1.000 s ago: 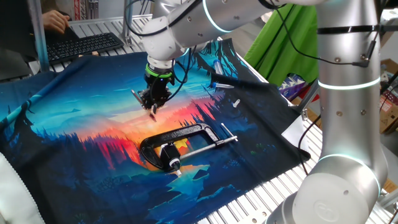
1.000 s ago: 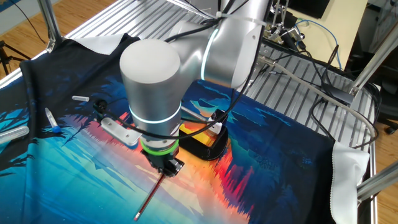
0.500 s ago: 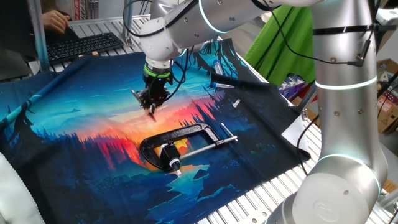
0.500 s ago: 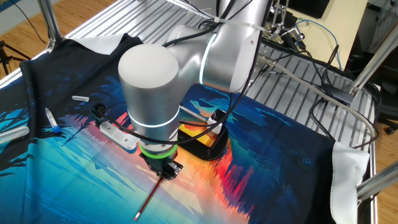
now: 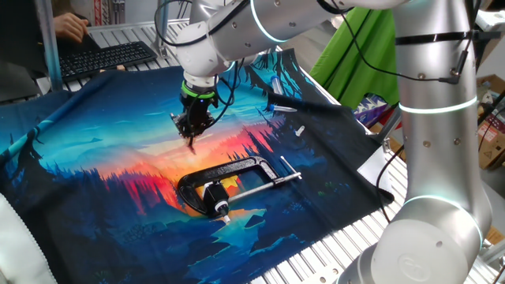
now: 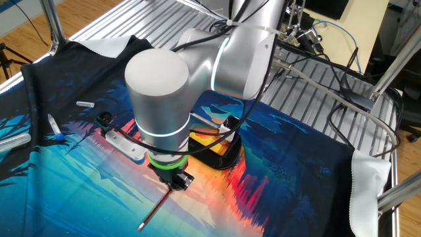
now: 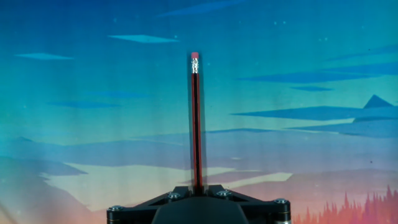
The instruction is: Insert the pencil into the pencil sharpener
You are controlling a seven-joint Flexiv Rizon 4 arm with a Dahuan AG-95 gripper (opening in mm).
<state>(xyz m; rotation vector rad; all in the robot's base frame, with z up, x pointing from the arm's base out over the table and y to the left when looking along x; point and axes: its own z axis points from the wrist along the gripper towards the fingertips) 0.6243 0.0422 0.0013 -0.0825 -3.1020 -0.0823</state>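
Right now my gripper (image 6: 173,184) is closed on the pencil (image 6: 156,210), which sticks out sideways from the fingers, across their line; in the hand view it runs straight up the middle of the picture, so I judge the grasp is centred, which is what I want for a push into a small hole. The pencil hangs above the printed cloth (image 5: 95,150), clear of it as far as I can tell from the other fixed view, where its free end points away from the arm. The pencil sharpener (image 5: 224,186) sits well apart from the pencil, held inside the black C-clamp (image 5: 229,175); I take it the clamp is there to keep the little black block from sliding when the pencil presses in. I cannot make out the sharpener's opening from these views, nor which end of the pencil leads. A few small loose items lie on the cloth's far edge, away from the work. To my mind the insertion has not started.
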